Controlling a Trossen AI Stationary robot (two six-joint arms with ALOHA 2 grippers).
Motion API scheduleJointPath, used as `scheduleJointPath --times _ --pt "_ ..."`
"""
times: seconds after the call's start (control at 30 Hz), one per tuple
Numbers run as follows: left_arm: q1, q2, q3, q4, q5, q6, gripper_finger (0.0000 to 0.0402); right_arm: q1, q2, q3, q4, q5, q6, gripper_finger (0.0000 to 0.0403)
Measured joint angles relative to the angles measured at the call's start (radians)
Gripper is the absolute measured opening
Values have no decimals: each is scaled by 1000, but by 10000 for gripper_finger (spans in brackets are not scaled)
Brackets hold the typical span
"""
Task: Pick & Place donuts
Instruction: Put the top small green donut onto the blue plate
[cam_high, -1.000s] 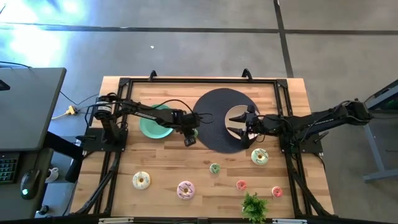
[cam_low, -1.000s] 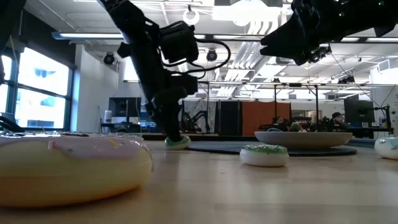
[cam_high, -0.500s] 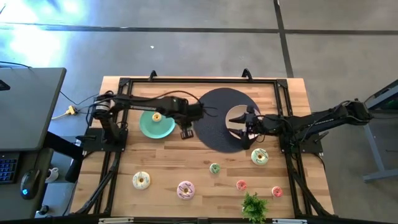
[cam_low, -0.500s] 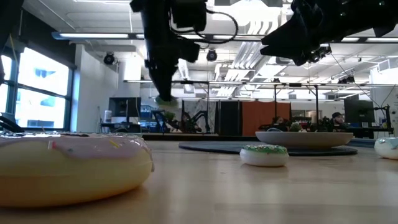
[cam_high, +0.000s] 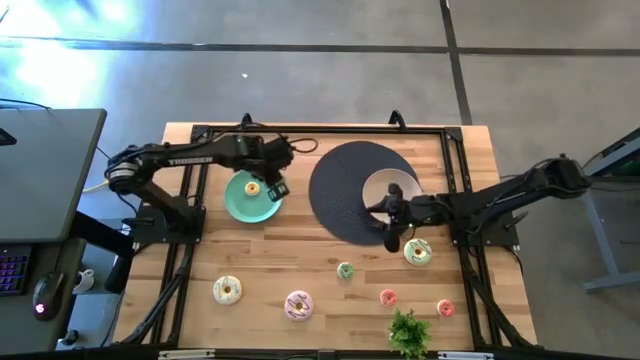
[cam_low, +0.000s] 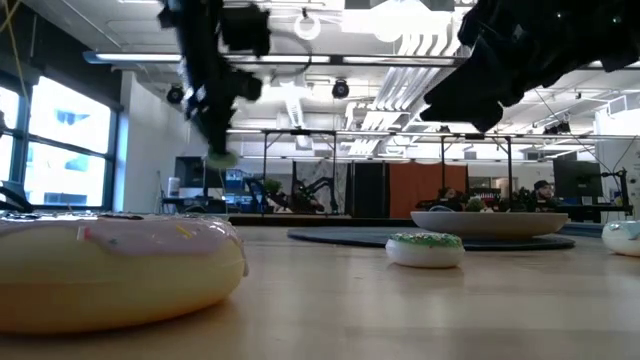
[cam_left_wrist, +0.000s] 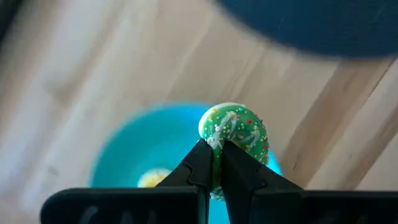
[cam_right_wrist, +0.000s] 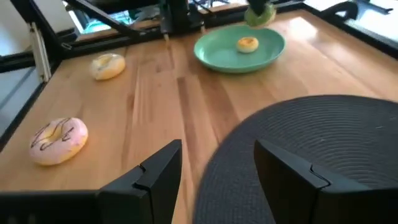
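My left gripper (cam_high: 278, 187) is shut on a tiny green sprinkled donut (cam_left_wrist: 234, 127) above the right rim of the green plate (cam_high: 238, 205). In the low view the donut (cam_low: 221, 158) hangs high in the air. A tiny yellow donut (cam_high: 252, 187) lies on the plate. My right gripper (cam_high: 391, 226) is open and empty over the near edge of the dark round mat (cam_high: 345, 190). On the table lie a pale green iced donut (cam_high: 418, 251), a tiny green one (cam_high: 345, 270), two red-pink ones (cam_high: 388, 296) (cam_high: 445, 308), a white one (cam_high: 228, 290) and a pink one (cam_high: 298, 305). My left gripper pinches one side of the green donut's ring (cam_left_wrist: 217, 138) between its two fingertips (cam_left_wrist: 200, 163). The fingers point down from above. The donut is lifted clear and hangs at the fingertips over the plate.
A white bowl (cam_high: 392, 185) sits on the mat, just beyond my right gripper. A leafy green plant sprig (cam_high: 408, 330) lies at the table's near edge. A black frame (cam_high: 300, 130) runs around the tabletop. Bare wood lies between the plate and the near donuts.
My left gripper has lifted the tiny green donut off the table beside the mat. It has carried the donut up and toward the table's left and far side, over the green plate. My right gripper has moved from the bowl toward the table's near edge.
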Motion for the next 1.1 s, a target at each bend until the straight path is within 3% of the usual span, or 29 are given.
scheduleJointPath --times 0.23,0.5,0.7,0.9,1.1 --pt "73 4 -217 259 43 -78 19 15 156 0 177 -54 -56 197" --pt "141 2 -268 223 36 -115 19 15 324 30 238 -149 -67 197" --pt "151 2 -288 219 -23 -117 19 35 411 138 86 -171 -74 197" --pt "148 2 -312 218 -12 -133 23 63 445 241 -144 -171 -66 197" --pt "148 2 -314 244 3 -161 85 91 446 252 -141 -170 -64 197"
